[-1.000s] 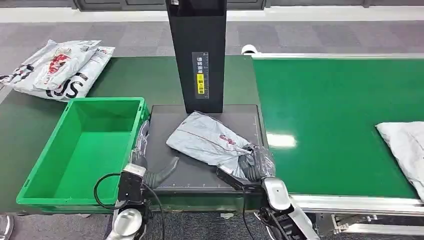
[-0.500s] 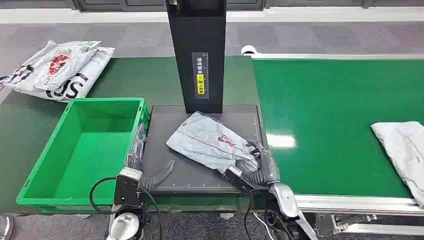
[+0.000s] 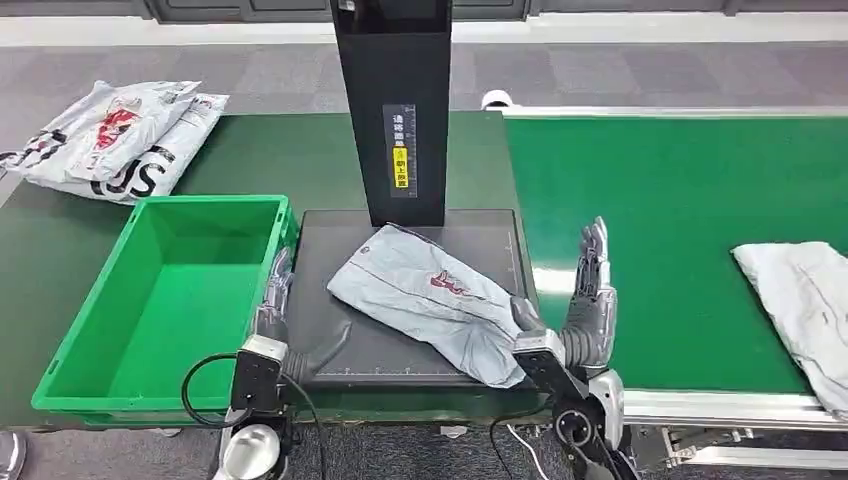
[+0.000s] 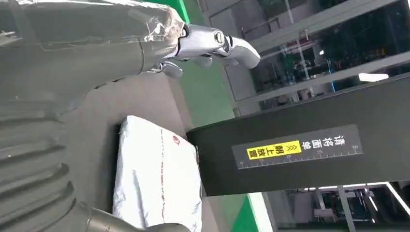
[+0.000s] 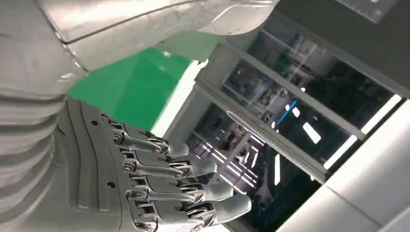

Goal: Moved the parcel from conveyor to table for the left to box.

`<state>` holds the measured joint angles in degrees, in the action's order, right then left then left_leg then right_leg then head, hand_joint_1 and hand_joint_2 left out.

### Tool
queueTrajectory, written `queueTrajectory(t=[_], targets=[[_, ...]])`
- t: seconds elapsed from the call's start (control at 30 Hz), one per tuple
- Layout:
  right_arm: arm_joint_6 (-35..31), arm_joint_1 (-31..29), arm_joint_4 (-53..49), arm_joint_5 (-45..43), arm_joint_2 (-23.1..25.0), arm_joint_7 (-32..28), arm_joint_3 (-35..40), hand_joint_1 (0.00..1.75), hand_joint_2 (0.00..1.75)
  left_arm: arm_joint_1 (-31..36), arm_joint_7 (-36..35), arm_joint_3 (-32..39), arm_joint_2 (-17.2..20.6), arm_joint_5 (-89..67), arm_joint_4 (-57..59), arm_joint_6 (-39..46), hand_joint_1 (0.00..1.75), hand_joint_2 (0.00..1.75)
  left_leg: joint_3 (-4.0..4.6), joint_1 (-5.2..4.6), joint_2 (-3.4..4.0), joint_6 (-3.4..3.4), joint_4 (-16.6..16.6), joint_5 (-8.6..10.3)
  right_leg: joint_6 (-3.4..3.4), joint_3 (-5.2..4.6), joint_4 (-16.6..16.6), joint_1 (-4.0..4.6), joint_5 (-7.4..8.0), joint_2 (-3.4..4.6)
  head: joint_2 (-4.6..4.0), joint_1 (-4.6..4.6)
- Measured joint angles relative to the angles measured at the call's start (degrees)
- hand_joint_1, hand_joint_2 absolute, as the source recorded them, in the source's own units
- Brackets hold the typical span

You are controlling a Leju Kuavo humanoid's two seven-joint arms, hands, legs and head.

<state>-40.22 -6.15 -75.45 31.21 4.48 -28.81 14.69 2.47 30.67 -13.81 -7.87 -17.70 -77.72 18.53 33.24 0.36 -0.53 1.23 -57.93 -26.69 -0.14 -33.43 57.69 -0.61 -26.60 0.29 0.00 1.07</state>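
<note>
One grey parcel point(image 3: 425, 298) lies flat on the dark table point(image 3: 330, 250), beside the green box point(image 3: 165, 300). It looks like a soft, light, slippery bag, best pinched at a loose edge. Right hand point(image 3: 588, 305) is lifted, fingers straight and empty; left hand point(image 3: 272, 300) waits with fingers apart.

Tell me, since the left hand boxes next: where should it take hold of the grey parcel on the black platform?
Probably the grey parcel at its near-left edge, coming from the green bin side where the left hand hangs. It lies flat and limp, so pinch that free edge; the black post blocks the far side.
</note>
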Motion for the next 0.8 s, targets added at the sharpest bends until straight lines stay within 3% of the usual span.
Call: queueTrajectory(t=[0.23, 0.5, 0.67, 0.8], targets=[[0.0, 0.4, -1.5, -0.7, 0.1, -1.1, -0.6, 0.00, 1.75, 0.4, 0.2, 0.0, 0.0, 0.0, 0.4, 0.0, 0.00, 1.75, 0.00, 0.00, 0.01, 0.00, 0.0, 0.00, 0.00, 0.00, 0.0, 0.00, 0.00, 0.00, -0.02, 0.00], [0.0, 2.3, -8.9, -7.5, 3.1, -11.0, -3.7, 0.00, 1.75, 1.7, 1.2, 0.0, 0.0, 0.0, 2.0, 1.6, 0.00, 1.75, 0.02, 0.00, 0.01, 0.00, 0.0, 0.00, 0.00, -0.04, 0.0, 0.01, -0.01, 0.00, 0.00, 0.00], [0.0, 3.7, -15.9, -7.4, 5.5, -11.3, -5.4, 0.00, 1.75, 4.5, -0.6, -0.4, -0.1, -8.8, 5.1, 4.6, 0.00, 1.75, 0.00, 0.00, 0.02, 0.00, 0.0, 0.01, 0.00, -0.08, 0.0, 0.00, 0.00, 0.02, 0.00, 0.00], [0.0, 4.1, -18.1, -7.9, 6.5, -11.5, -5.5, 0.00, 1.75, 11.7, -3.0, -4.1, -0.1, -22.3, 13.3, 5.1, 0.00, 1.75, 0.01, 0.00, -0.01, -0.05, 0.0, 0.07, 0.03, 0.00, 0.0, -0.02, 0.06, -0.02, 0.00, 0.00]])
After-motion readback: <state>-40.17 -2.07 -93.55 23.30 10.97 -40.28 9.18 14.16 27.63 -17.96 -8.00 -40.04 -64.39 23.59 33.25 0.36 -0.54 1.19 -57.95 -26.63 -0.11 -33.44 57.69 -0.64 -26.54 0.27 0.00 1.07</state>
